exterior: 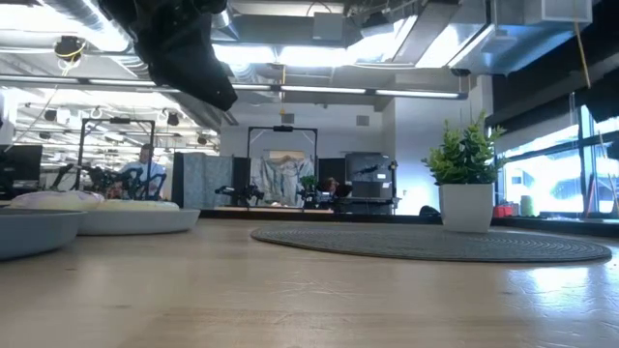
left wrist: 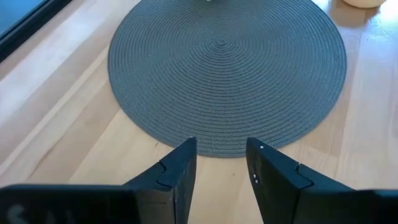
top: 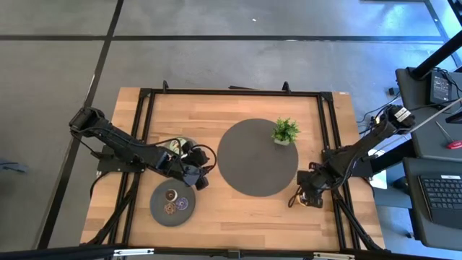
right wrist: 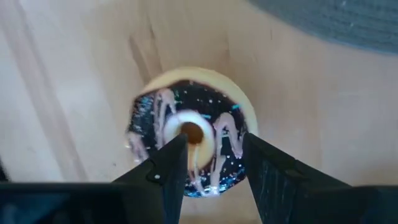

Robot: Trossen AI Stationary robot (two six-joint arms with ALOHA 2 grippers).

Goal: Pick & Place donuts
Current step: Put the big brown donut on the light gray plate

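A chocolate-sprinkled donut (right wrist: 189, 134) on a cream base lies flat on the wood near the table's right edge, also visible as the donut (top: 295, 200) in the high view. My right gripper (right wrist: 214, 180) points down over it, open. One fingertip is above the donut's hole and the other above its ring. My left gripper (top: 202, 179) hangs open and empty left of the big grey mat (left wrist: 227, 68). A small grey plate (top: 160, 214) near the front edge holds tiny donuts (top: 175, 202). A second plate (top: 179, 145) with pale donuts (exterior: 135, 204) is partly hidden under the left arm. My right gripper comes at the chocolate-sprinkled donut from above, pointing down, with one fingertip (right wrist: 177, 149) over the hole (right wrist: 189, 130). The donut lies flat on the table. I cannot tell whether the fingertips touch it.
A small green plant in a white pot (top: 285, 132) stands on the far right part of the mat (top: 253, 162). A black frame (top: 231, 92) runs along the table's edges. Bare wood lies along the far side and between the mat and the front edge.
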